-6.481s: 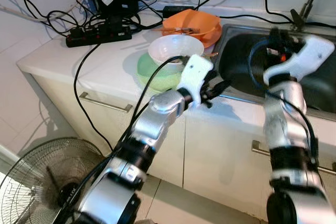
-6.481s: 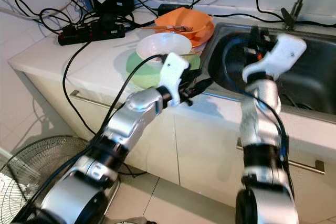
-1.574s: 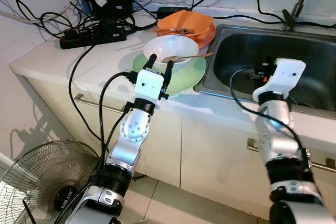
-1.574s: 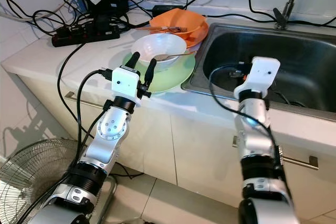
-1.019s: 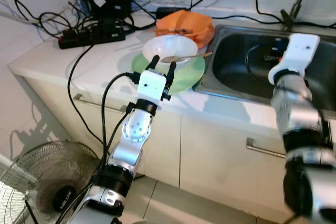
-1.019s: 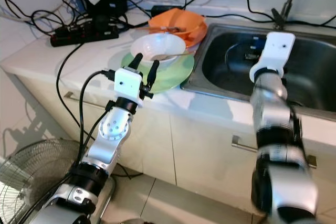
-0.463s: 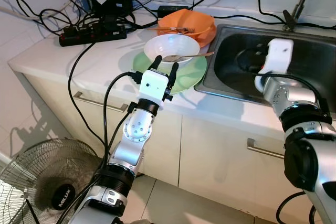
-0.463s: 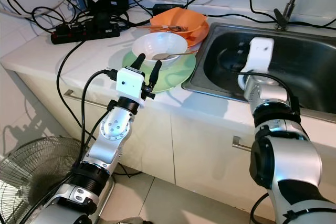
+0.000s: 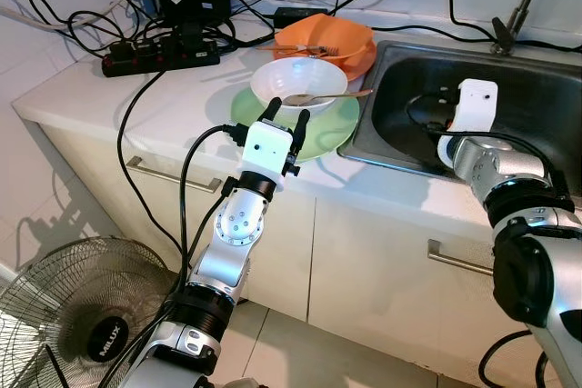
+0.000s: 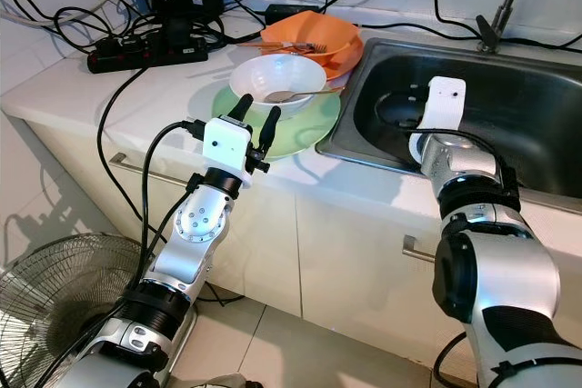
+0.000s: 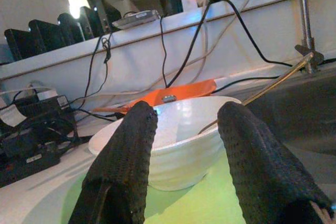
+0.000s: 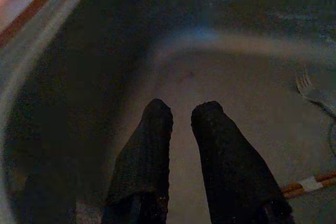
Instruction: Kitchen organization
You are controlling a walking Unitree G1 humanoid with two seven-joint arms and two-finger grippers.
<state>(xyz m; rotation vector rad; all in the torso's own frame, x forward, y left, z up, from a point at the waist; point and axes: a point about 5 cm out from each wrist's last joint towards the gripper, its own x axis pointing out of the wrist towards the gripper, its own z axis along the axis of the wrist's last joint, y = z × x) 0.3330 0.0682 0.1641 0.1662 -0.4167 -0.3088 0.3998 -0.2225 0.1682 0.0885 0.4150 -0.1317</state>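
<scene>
A white bowl (image 9: 298, 81) holding a metal spoon (image 9: 333, 95) sits on a green plate (image 9: 338, 124) on the counter, beside the sink (image 9: 546, 106). Behind it lies an orange dish (image 9: 333, 41) with a fork in it. My left gripper (image 9: 288, 112) hovers at the plate's near rim, open, its fingers pointing at the bowl (image 11: 173, 140) with nothing between them. My right gripper (image 12: 184, 109) reaches down into the sink basin, fingers close together and holding nothing. A fork (image 12: 315, 92) and chopsticks (image 12: 310, 184) lie on the sink floor.
A power strip (image 9: 164, 56) and tangled cables crowd the counter's back left. The faucet (image 9: 518, 6) stands behind the sink. Cabinet handles (image 9: 173, 177) run below the counter edge. A fan (image 9: 82, 324) lies on the floor at lower left.
My right arm has swung from above the sink's front rim down into the basin. The left gripper, turned toward the bowl earlier, has stayed put over the last second.
</scene>
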